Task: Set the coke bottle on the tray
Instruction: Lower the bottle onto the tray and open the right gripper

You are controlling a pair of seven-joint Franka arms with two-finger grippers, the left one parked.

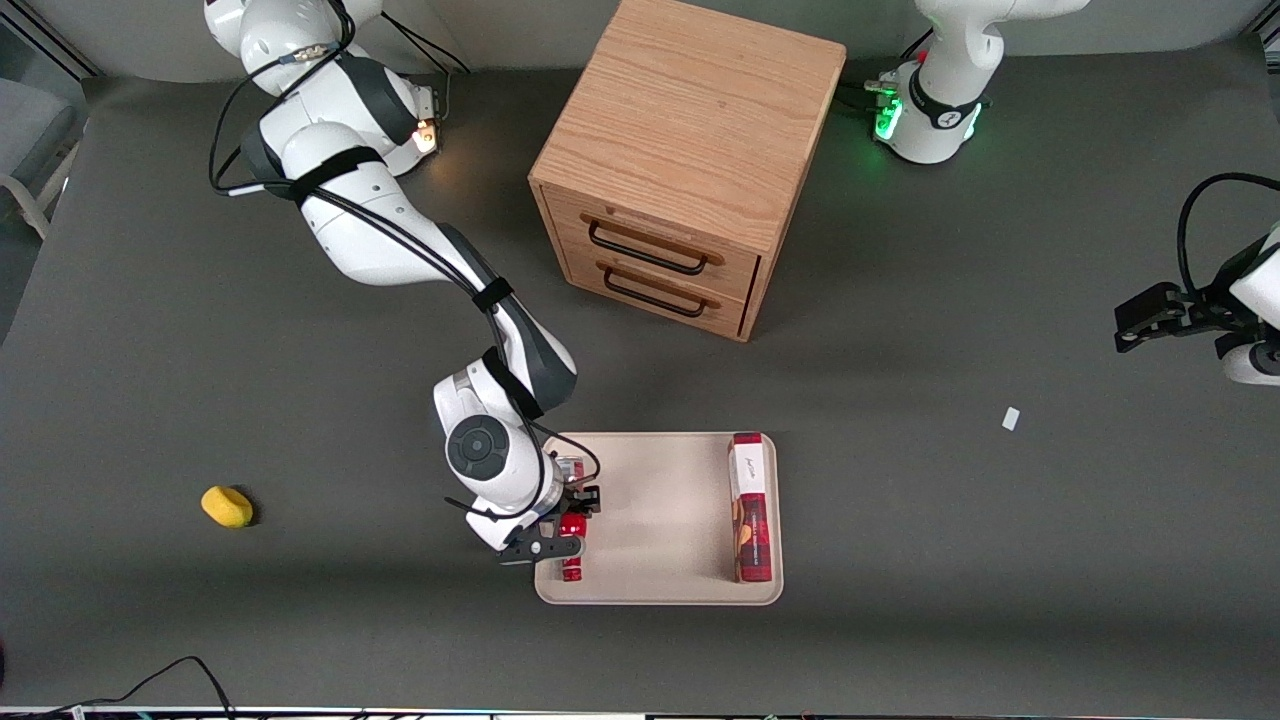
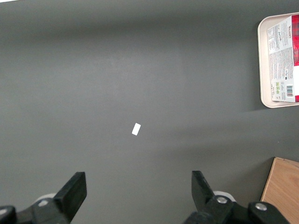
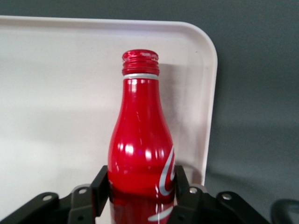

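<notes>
Item: coke bottle (image 3: 140, 140), glossy red, white script low on the body, silver ring under a ribbed red cap. We find it lying flat on the tray (image 1: 650, 500), along the short rim at the working arm's end, long axis parallel to that rim, cap toward the corner nearest the front camera. The claw (image 1: 560, 525) is opening around its lower body, one finger on each flank. A red-and-white box (image 1: 750, 505) lies along the parked arm's rim; bare tray separates them. A yellow object (image 1: 227, 506) sits on the grey surface (image 1: 950, 560), well apart.
</notes>
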